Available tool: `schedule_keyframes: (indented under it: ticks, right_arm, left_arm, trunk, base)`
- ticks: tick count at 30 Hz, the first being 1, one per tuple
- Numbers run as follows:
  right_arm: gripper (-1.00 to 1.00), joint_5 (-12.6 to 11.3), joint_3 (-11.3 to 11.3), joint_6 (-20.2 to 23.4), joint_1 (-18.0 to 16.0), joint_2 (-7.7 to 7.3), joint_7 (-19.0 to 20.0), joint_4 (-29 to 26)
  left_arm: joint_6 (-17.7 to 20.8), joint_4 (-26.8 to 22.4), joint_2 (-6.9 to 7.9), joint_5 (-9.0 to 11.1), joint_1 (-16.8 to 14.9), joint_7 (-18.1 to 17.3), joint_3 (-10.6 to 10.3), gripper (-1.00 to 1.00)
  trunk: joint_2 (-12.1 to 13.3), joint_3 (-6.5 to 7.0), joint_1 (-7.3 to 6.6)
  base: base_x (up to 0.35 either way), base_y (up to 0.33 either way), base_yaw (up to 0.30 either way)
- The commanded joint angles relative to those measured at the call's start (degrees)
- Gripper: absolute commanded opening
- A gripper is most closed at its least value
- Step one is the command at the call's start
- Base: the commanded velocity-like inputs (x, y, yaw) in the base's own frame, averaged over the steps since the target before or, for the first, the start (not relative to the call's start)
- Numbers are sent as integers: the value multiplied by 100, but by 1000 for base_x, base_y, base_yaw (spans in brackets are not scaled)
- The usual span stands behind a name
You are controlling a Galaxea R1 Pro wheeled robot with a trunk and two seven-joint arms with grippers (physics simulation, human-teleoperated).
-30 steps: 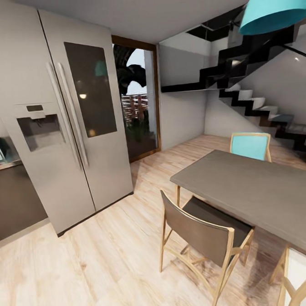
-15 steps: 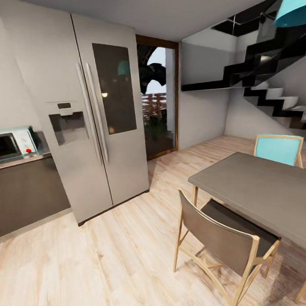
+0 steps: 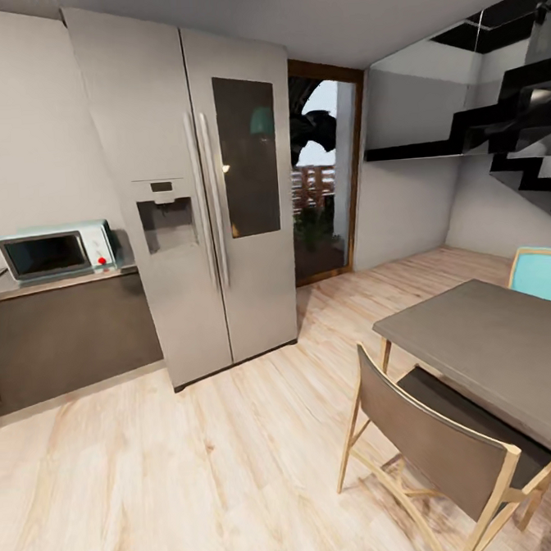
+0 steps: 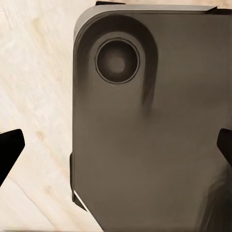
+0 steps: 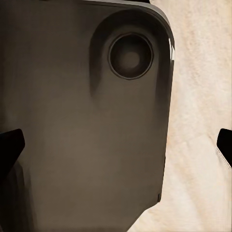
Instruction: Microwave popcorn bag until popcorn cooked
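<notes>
Two hands, left hand [image 4: 116,150] and right hand [image 5: 116,145], fingertips spread wide, nothing held | microwave [image 3: 58,251] on counter [image 3: 70,281] beside fridge [image 3: 200,190] | popcorn bag unseen | risk: base clips chair [image 3: 443,444] when turning.

Pale grey walls [image 3: 34,120]. Light wood floor [image 3: 199,478]. Tall steel fridge [image 3: 196,191] with dark door panel, beside dark cabinet [image 3: 66,339]. Glass door [image 3: 322,182] in brown frame, plants outside. Black staircase [image 3: 512,136] at right. Grey table [image 3: 494,350], wood-framed dark chair [image 3: 444,453] near it, turquoise chair [image 3: 543,277] behind.
</notes>
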Motion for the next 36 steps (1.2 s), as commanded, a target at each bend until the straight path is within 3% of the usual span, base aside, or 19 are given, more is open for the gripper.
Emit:
schedule_keyframes:
  ticks: [1, 36]
  right_arm:
    - [100, 2, 2, -17, -1, 0, 1, 1]
    - [100, -10, 2, -17, -1, 0, 1, 1]
  left_arm:
    - [-9, -5, 0, 37, 1, 2, 2, 100]
    - [-18, -3, -46, 39, 1, -5, 5, 100]
  trunk:
    - [-2, -4, 0]
    - [-2, -4, 0]
  base:
    - [0, 0, 270]
    - [0, 0, 270]
